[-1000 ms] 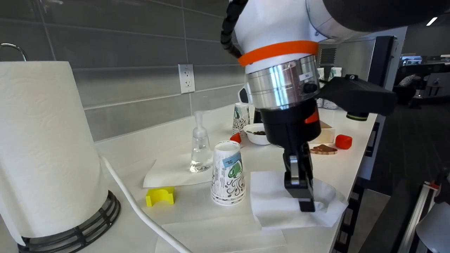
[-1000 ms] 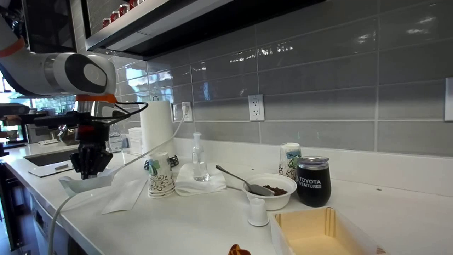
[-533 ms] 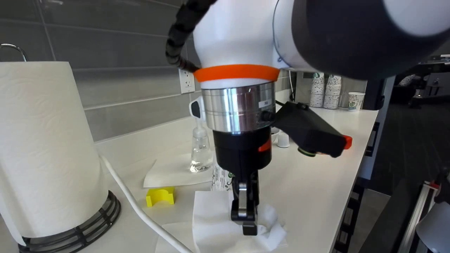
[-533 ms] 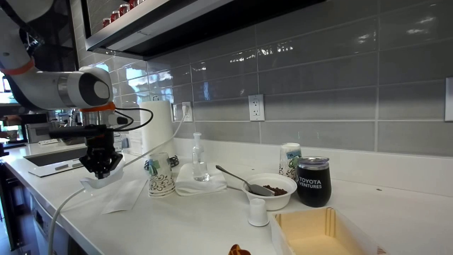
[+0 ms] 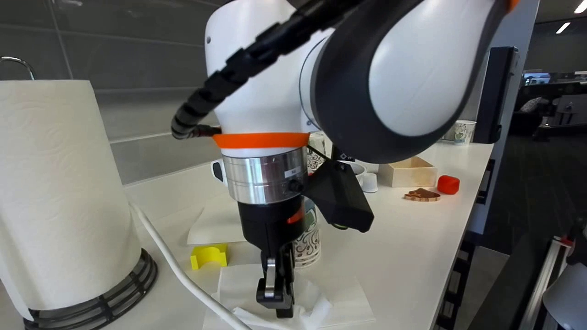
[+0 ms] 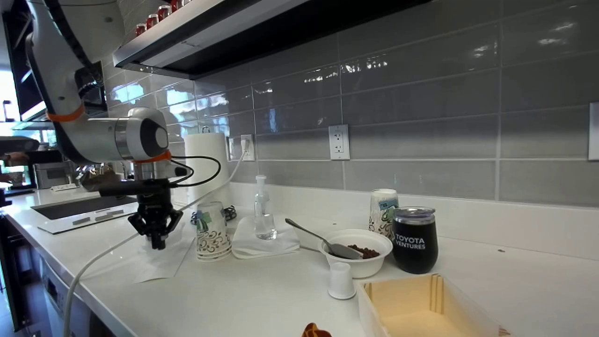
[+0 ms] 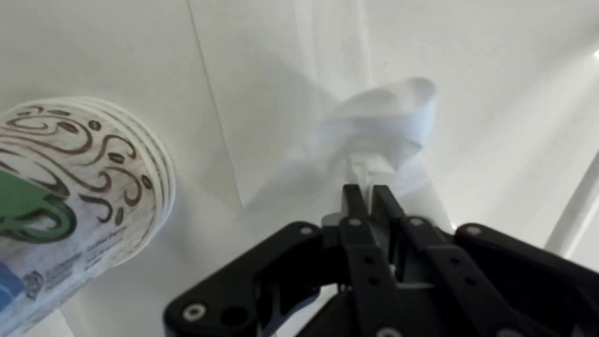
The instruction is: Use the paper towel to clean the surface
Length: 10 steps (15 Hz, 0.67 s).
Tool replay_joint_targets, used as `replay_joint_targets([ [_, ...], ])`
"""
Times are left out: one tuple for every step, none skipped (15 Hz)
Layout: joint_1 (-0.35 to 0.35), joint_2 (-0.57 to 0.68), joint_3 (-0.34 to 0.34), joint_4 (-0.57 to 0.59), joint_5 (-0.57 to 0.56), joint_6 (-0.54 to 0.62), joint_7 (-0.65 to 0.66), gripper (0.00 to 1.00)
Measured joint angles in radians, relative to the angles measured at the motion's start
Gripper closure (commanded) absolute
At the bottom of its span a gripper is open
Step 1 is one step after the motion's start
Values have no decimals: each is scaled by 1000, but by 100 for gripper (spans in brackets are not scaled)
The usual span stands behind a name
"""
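A crumpled white paper towel (image 5: 316, 305) is between the fingertips of my gripper (image 5: 284, 313). In the wrist view the fingers (image 7: 367, 194) are slightly parted with the towel (image 7: 390, 112) bunched between and beyond them. The towel hangs over a flat white sheet (image 5: 353, 302) on the white counter (image 5: 385, 261); whether it presses on the surface I cannot tell. In an exterior view my gripper (image 6: 158, 243) is low over the flat sheet (image 6: 161, 269), left of the stacked paper cups (image 6: 213, 234). The towel is hard to make out there.
The cup stack (image 7: 89, 173) stands close beside the gripper. A white cable (image 5: 183, 275) crosses in front. A paper towel roll (image 5: 55, 192) and yellow block (image 5: 208, 255) stand nearby. A soap bottle (image 6: 264, 213), bowl (image 6: 358, 252), tumbler (image 6: 415, 241) and wooden box (image 6: 421, 304) are farther along.
My gripper has carried the towel away from the counter's front edge toward the roll and cable, and over the flat sheet. It is now starting to open on the towel. The other objects stay put.
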Motion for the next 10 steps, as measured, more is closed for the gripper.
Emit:
replay_joint_targets([
  [1, 10, -3, 11, 0, 0, -5, 48],
  [1, 17, -3, 19, 0, 0, -11, 39],
  [2, 20, -3, 25, 0, 0, -17, 33],
  [4, 20, -3, 29, 0, 0, -24, 24],
  [4, 20, -2, 32, 5, -1, -28, 17],
  [5, 19, 0, 32, 15, -3, -29, 9],
  [5, 17, 2, 32, 30, -10, -29, 2],
  [5, 12, 4, 32, 53, -27, -27, 0],
  [5, 5, 4, 31, 84, -46, -27, 0],
  [4, -7, 4, 28, 119, -67, -26, 0],
])
